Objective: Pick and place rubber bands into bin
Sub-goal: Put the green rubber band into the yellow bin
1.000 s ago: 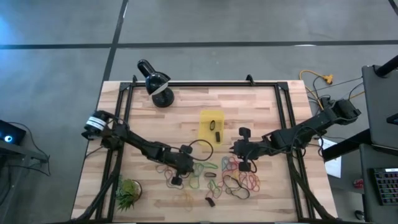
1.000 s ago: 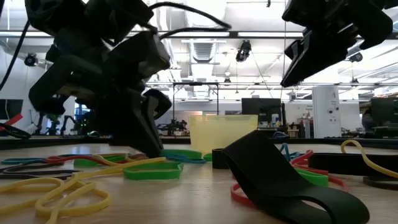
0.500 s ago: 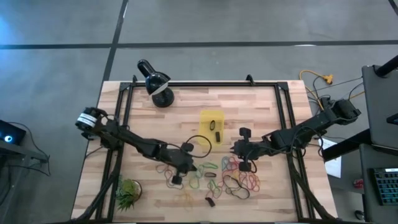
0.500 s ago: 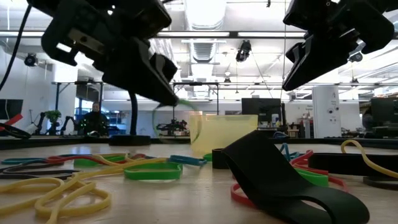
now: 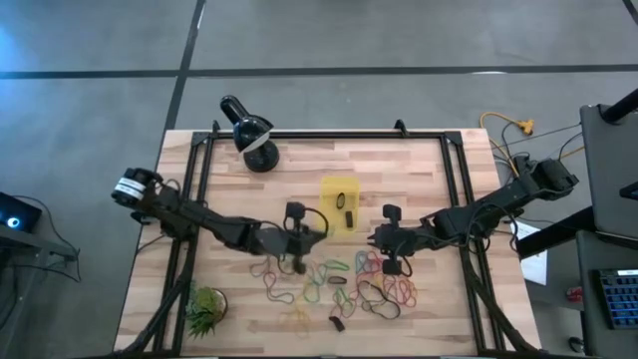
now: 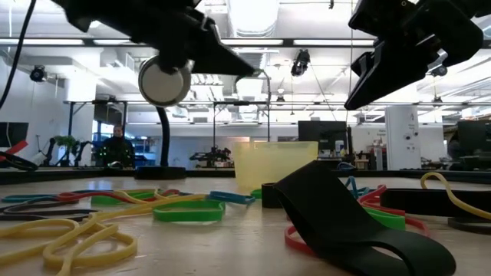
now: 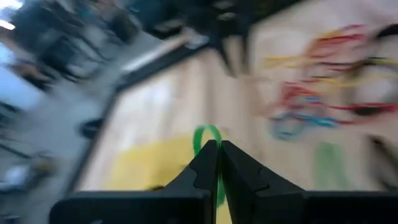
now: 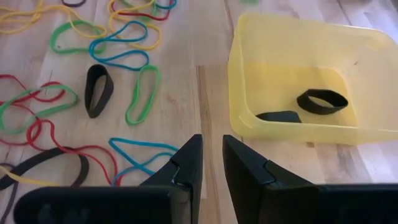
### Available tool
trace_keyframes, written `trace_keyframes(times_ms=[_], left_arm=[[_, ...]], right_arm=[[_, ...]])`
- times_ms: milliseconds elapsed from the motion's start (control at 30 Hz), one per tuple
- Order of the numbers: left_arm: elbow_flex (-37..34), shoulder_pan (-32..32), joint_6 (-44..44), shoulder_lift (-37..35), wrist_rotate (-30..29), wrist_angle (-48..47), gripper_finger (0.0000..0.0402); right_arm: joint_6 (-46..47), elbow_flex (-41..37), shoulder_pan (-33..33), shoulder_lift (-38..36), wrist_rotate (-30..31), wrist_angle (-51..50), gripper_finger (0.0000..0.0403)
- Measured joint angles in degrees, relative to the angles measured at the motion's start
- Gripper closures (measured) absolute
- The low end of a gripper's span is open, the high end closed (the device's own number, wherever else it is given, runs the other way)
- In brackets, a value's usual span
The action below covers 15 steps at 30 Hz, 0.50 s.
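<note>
The yellow bin (image 5: 339,204) stands mid-table with two black bands in it (image 8: 321,101). Many rubber bands (image 5: 349,284) in red, green, yellow, blue and black lie spread on the wood near the bin (image 8: 134,59). My left gripper (image 5: 309,234) hangs above the table just left of the bin, shut on a green rubber band (image 7: 207,132). My right gripper (image 5: 379,241) hovers right of the bin above the bands, its fingers (image 8: 211,158) a little apart with nothing between them. My left gripper pinches the green band between its two fingertips, and the band's loop (image 7: 205,130) sticks out beyond them. The fingers come nearly level from the table's left, pointing at the bin. The band is lifted clear of the table.
A black domed lamp (image 5: 249,130) stands at the far left of the table and a small spiky green plant (image 5: 204,309) at the near left. Black frame rails (image 5: 459,199) run along the table's sides. A broad black band (image 6: 337,218) lies close to the low camera.
My left gripper has risen from the pile of bands with the green band, tipped from pointing down to nearly level, rolled, and gone a little toward the bin. The green band is now clear of the table.
</note>
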Motion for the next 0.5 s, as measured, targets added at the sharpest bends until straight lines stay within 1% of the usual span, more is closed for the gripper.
trace_keyframes(times_ms=[67,133,200,267,433,500], left_arm=[[0.14,1.45,2.28,0.43,-0.49,2.57,0.0398],[0.06,3.24,3.08,0.5,0.31,3.88,0.0398],[0.06,5.48,3.01,0.62,3.14,4.31,0.0398],[-0.11,7.55,1.77,0.96,4.53,3.95,0.0398],[0.02,11.5,0.47,3.93,6.08,4.41,0.0398],[0.06,12.3,0.49,5.89,6.43,6.14,0.0398]], right_arm=[[0.0,0.0,-0.01,-0.02,0.0,0.04,0.0346],[0.0,0.0,0.0,-0.02,-0.02,-0.09,0.0346],[-0.01,0.0,0.0,-0.02,0.0,-0.06,0.0346],[-0.02,0.0,0.0,-0.02,0.0,-0.08,0.0346],[-0.04,0.0,0.0,-0.02,0.0,-0.09,0.0346],[-0.04,0.0,0.0,-0.02,-0.01,-0.14,0.0346]])
